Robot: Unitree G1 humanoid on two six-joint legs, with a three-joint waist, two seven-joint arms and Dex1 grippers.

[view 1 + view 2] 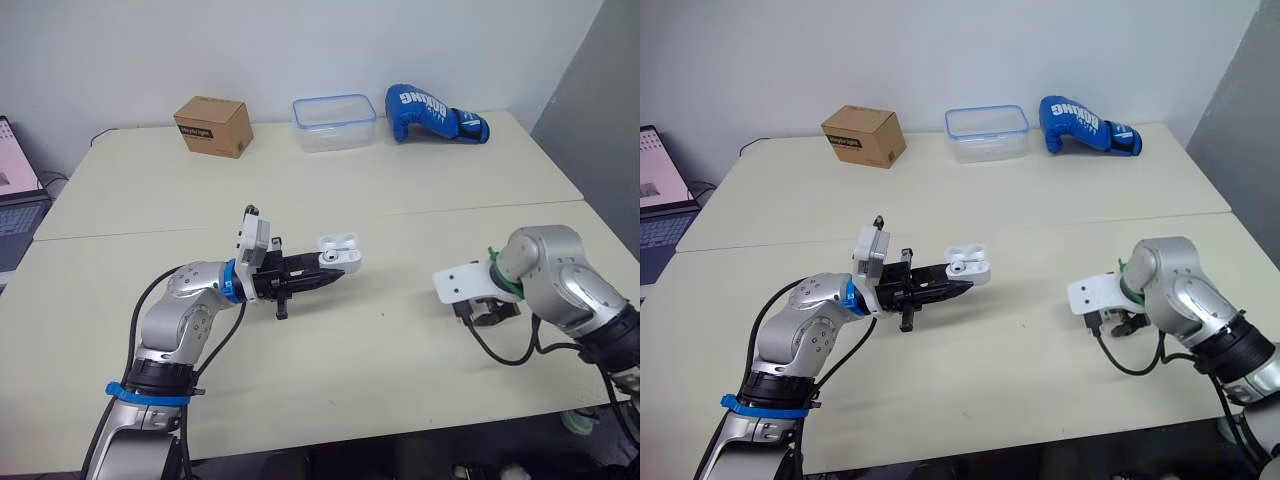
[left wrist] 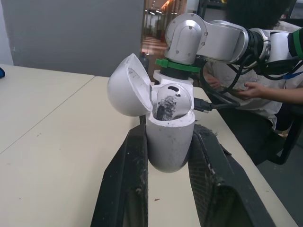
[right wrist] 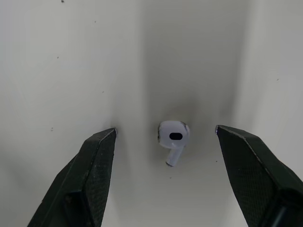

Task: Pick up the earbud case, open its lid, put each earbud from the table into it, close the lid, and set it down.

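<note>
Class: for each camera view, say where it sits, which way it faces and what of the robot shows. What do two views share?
Eye views: head-mounted, facing forward and down over the table; both arms show.
Left wrist view: wrist-mounted, looking along the left gripper, whose fingers clamp the open earbud case; the right arm shows beyond.
Right wrist view: wrist-mounted, facing the table, where an earbud lies between the open fingers of the right gripper.
Shared: the eye views and left wrist view both show the case and right arm.

looks like an office or lab room: pale tables (image 1: 400, 190) pushed together against a bare white wall (image 1: 300, 40), a laptop (image 1: 18, 200) open at one edge, a person (image 2: 260, 94) seated close by, a lit corridor (image 2: 156, 28) beyond.
</note>
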